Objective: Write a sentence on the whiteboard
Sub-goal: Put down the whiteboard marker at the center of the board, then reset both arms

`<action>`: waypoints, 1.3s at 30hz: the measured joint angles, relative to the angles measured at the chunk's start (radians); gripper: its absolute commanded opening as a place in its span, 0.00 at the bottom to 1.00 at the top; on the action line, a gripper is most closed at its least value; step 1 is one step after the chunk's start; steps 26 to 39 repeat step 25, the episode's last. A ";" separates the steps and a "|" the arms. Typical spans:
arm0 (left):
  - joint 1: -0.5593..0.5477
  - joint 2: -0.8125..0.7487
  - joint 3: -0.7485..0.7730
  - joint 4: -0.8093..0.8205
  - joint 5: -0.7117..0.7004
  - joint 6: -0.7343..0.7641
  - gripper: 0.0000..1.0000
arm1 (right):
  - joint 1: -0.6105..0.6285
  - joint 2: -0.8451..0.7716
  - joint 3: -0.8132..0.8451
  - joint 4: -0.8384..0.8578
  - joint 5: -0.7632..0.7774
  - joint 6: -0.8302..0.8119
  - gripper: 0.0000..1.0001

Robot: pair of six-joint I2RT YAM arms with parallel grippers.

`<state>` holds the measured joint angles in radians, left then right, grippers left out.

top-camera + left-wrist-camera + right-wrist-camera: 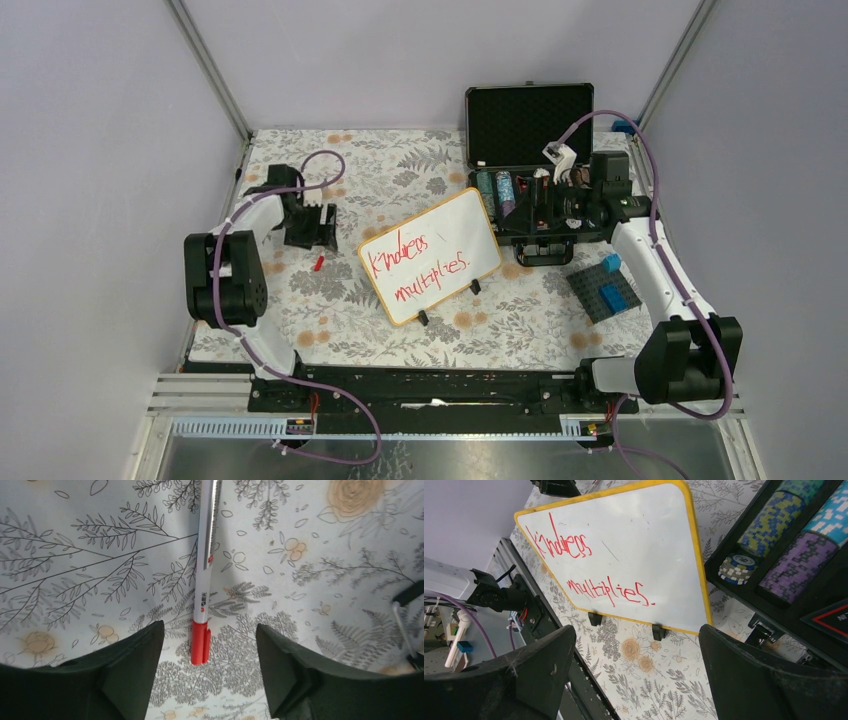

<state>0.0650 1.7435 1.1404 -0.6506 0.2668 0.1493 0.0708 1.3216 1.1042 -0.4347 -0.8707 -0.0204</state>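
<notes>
Red-lettered whiteboard [468, 228] lies between the left pincer [312, 235] and right pincer [636, 635] — touching neither.

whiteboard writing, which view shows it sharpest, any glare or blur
Right wrist view: the sentence is sharp and large on the whiteboard, with no glare, though the board looks skewed by the angle. Top view: the lettering is small but legible and the light is even. Left wrist view: no board in it; the pen on the table is crisp.

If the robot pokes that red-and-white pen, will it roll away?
Probably a little: the pen is round and lies flat on the flowery cloth. The clip along its side might stop it soon. It looks thin, stiff and light.
</notes>
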 measured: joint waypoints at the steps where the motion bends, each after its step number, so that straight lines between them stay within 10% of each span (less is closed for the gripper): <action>1: 0.000 -0.006 0.021 -0.014 0.010 -0.001 0.87 | -0.002 0.002 0.005 -0.002 0.003 0.001 1.00; 15: 0.121 -0.129 0.379 -0.069 0.189 -0.029 0.99 | -0.265 0.082 0.220 -0.008 -0.001 -0.009 1.00; 25: 0.333 -0.148 0.400 -0.072 0.291 -0.061 0.99 | -0.484 0.156 0.290 -0.037 -0.014 -0.083 1.00; 39: 0.333 -0.148 0.400 -0.072 0.291 -0.061 0.99 | -0.484 0.156 0.290 -0.037 -0.014 -0.083 1.00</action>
